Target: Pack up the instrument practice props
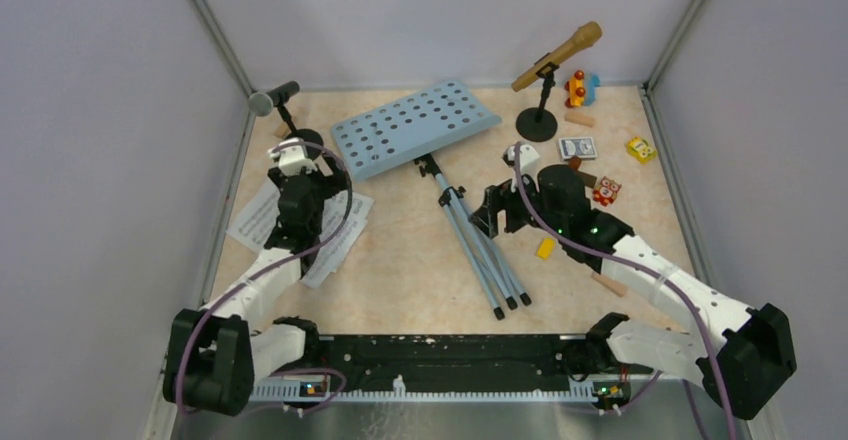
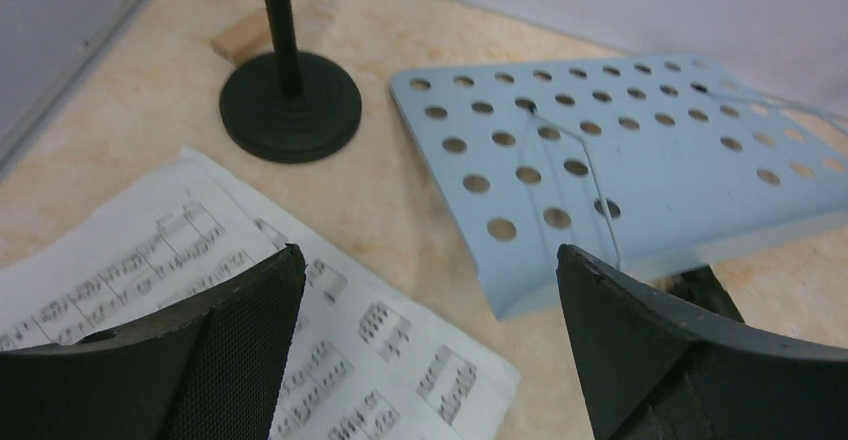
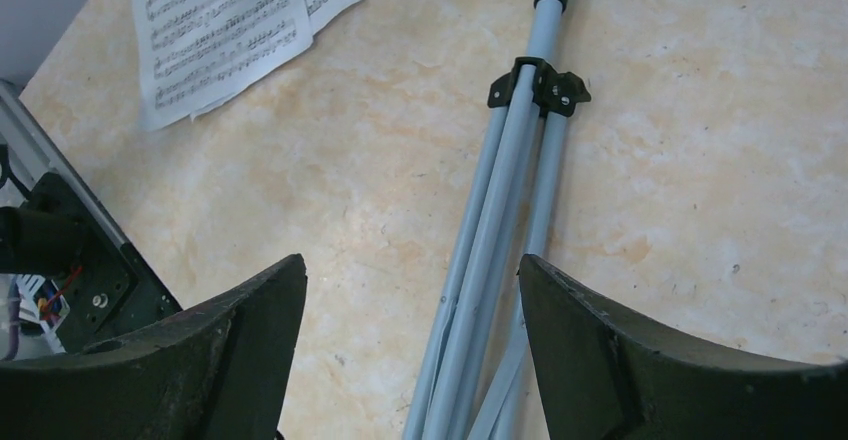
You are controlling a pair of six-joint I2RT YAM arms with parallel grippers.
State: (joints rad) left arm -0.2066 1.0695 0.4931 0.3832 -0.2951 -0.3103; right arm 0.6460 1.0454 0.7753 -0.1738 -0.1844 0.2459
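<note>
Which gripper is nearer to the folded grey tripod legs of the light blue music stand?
Right. The right gripper hangs open over the grey tripod legs; the left gripper is off over the white printed music sheets.

Soft, even overhead light makes all three views bright, leaving only a faint shadow on the table (image 1: 420,260) beneath the music desk (image 1: 415,128). The top view is sharp, its walls (image 1: 90,110) splaying outward toward the corners. In the wrist views the left gripper (image 2: 430,252) and right gripper (image 3: 410,260) sit dark and slightly soft at 6 o'clock.
</note>
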